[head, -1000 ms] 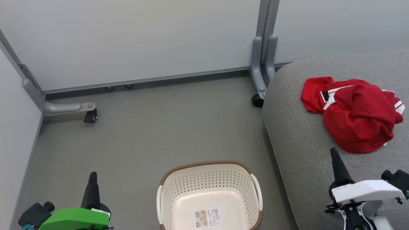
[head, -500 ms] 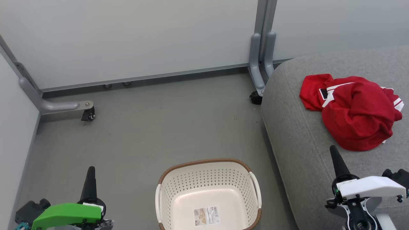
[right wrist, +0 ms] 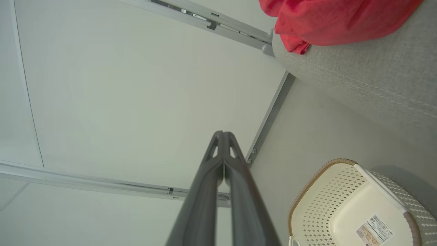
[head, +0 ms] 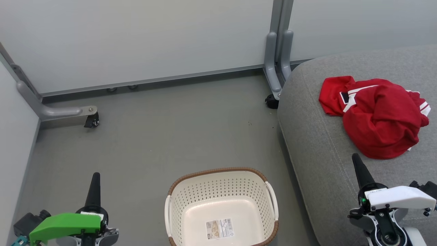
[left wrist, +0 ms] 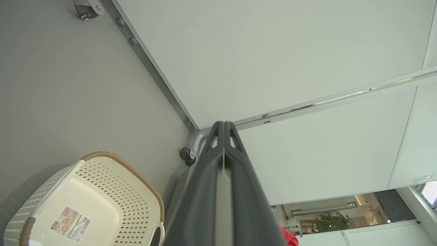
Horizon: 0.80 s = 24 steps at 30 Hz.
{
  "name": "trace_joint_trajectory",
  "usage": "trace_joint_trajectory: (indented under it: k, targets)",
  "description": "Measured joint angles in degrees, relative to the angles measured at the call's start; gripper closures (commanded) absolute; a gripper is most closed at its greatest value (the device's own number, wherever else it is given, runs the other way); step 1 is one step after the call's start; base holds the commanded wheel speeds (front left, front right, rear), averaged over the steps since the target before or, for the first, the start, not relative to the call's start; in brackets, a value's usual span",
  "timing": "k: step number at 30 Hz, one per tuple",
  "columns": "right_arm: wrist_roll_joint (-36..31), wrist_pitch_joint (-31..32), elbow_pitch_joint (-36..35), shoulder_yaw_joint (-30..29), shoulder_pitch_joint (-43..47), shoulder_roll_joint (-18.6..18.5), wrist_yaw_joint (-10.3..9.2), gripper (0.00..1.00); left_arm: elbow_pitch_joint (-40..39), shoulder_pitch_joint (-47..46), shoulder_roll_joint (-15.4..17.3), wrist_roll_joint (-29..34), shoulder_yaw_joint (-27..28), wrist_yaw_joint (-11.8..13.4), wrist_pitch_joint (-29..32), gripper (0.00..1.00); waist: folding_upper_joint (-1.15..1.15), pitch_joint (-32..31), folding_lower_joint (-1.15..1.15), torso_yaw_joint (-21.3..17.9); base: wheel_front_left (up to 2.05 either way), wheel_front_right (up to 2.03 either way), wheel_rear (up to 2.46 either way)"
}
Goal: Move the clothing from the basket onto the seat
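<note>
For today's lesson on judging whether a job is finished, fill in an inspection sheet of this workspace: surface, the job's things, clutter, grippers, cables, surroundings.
Surface: smooth grey floor, with the seat at the robot's right.
Job's things: red jersey lies crumpled on the seat; basket stands on the floor, no clothing inside, paper label on its bottom.
Clutter: nothing seen.
Grippers: left gripper well above the floor, fingers shut, holding nothing; right gripper over the seat's near part, fingers shut, holding nothing, apart from the jersey.
Cables: nothing seen.
Surroundings: pale partition panels on grey metal feet with castors.
</note>
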Motion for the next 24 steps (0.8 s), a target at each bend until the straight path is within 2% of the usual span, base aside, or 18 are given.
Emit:
trace_joint_trajectory:
  k: [24]
  targets:
    - [10.23,2.97,0.76,-1.29,-1.82,0.42,0.0,1.0,-0.27,-1.77,0.01,-10.55,1.19,-0.43,2.89,1.0,0.0,1.11,0.0,-0.65,0.0,0.0,0.0]
